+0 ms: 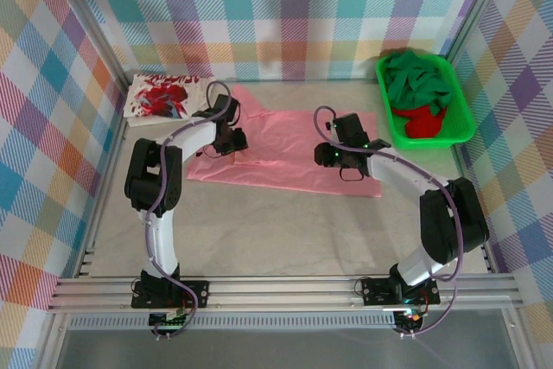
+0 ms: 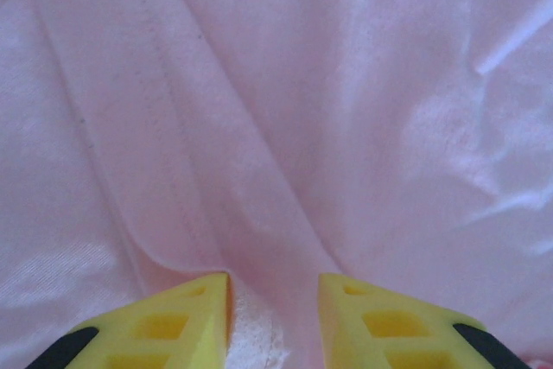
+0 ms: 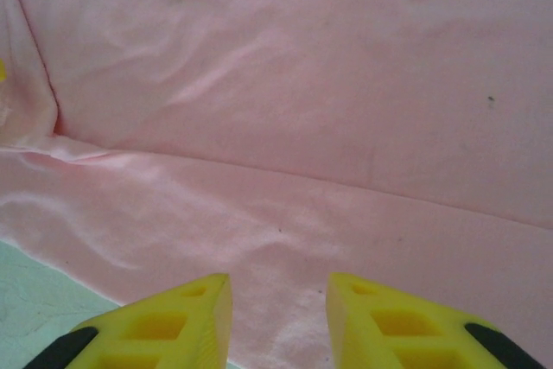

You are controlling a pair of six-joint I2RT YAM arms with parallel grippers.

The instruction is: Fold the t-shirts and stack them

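A salmon-pink t-shirt (image 1: 285, 149) lies spread flat in the middle of the table, and my left gripper is down at it while my right gripper is raised above it. My left gripper (image 1: 232, 138) is at the shirt's left part. In the left wrist view its yellow fingers (image 2: 194, 317) stand apart with a raised fold of pink cloth (image 2: 259, 213) running in between them. My right gripper (image 1: 333, 155) is at the shirt's right part near the front edge. Its fingers (image 3: 186, 321) stand apart over a small bump of cloth (image 3: 285, 248). A white t-shirt with red print (image 1: 164, 97) lies folded at the back left.
A bright green tray (image 1: 397, 140) at the back right holds a dark green t-shirt (image 1: 419, 79) and a red one (image 1: 428, 123). Checked walls close in the table on three sides. Bare table (image 3: 26, 300) shows just beyond the pink shirt's front edge.
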